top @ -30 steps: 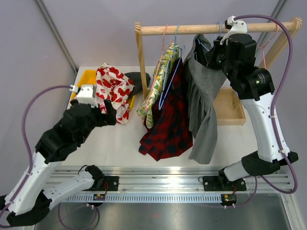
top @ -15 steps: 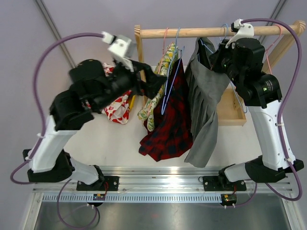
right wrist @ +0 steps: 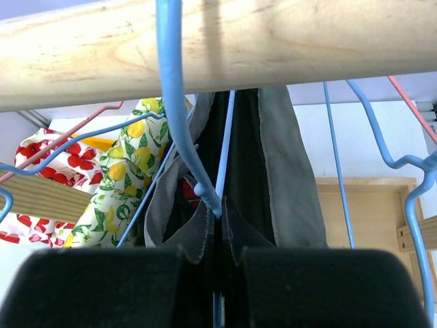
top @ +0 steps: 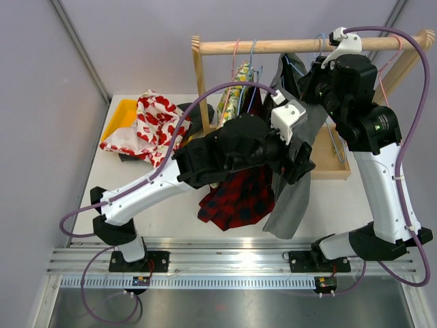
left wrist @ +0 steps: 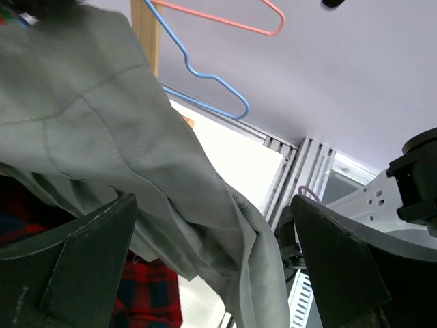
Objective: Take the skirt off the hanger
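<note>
The grey skirt (top: 285, 208) hangs from a blue hanger (right wrist: 171, 102) on the wooden rail (right wrist: 307, 48) above the worktop (top: 157, 198), beside a red tartan garment (top: 239, 198). The left tool (top: 302, 166), fingers spread wide, straddles a fold of the skirt's cloth. The right tool (right wrist: 220, 266), just under the rail, is all but closed, pinching the hanger's wire at the waistband.
</note>
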`<state>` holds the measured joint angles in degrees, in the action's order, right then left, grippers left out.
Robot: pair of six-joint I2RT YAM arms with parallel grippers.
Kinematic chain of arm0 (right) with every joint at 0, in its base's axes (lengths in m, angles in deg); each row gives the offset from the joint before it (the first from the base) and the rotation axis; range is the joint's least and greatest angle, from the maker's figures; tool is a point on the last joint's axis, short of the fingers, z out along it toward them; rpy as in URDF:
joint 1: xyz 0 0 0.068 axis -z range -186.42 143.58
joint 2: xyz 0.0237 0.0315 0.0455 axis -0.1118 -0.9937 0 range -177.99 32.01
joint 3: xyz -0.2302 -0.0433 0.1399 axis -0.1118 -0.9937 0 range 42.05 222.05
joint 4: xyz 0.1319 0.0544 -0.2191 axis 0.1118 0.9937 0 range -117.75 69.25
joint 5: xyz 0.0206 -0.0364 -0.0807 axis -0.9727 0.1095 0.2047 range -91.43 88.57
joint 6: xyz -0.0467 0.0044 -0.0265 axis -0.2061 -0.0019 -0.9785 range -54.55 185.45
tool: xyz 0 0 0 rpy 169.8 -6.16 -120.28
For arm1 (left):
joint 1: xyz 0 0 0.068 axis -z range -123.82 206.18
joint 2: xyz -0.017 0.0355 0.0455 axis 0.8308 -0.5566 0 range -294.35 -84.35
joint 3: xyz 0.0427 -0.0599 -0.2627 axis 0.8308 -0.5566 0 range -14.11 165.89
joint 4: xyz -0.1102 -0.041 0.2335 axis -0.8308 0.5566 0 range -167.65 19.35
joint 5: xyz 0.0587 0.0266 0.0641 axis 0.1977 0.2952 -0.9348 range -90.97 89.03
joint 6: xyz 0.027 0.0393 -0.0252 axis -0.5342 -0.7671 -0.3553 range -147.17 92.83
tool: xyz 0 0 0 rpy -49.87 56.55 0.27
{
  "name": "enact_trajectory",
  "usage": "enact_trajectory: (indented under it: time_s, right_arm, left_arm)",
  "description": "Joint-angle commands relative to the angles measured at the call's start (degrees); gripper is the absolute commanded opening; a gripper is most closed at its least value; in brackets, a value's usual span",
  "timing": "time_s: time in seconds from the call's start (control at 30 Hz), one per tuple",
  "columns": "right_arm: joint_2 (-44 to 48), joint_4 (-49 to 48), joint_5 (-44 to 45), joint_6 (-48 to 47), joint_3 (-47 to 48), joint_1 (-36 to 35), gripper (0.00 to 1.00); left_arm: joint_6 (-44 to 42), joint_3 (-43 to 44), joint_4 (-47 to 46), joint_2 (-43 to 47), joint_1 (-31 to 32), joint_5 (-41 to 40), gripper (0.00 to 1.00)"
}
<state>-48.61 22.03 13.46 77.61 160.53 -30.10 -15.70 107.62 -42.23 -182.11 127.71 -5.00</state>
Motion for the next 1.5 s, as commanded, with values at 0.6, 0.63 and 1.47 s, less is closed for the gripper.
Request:
enact_trajectory:
  time_s: [0.6, 0.63, 1.47]
  right_arm:
    - [3.01, -5.39, 5.31, -1.09, 0.79, -0.22, 0.0]
    - [3.19, -6.0, 5.49, -1.18, 0.1, -0.14, 0.0]
    - [-2.7, -10.76, 12.7, -4.52, 3.26, 0.21, 0.0]
  left_arm:
    - [5.41, -14.32, -10.02, 4.58, 5.81, -2.9, 0.0]
    - [5.59, -14.76, -9.76, 5.11, 6.77, -3.87, 0.0]
    - [8.76, -15.21, 3.44, 4.94, 33.94, -36.19, 0.46]
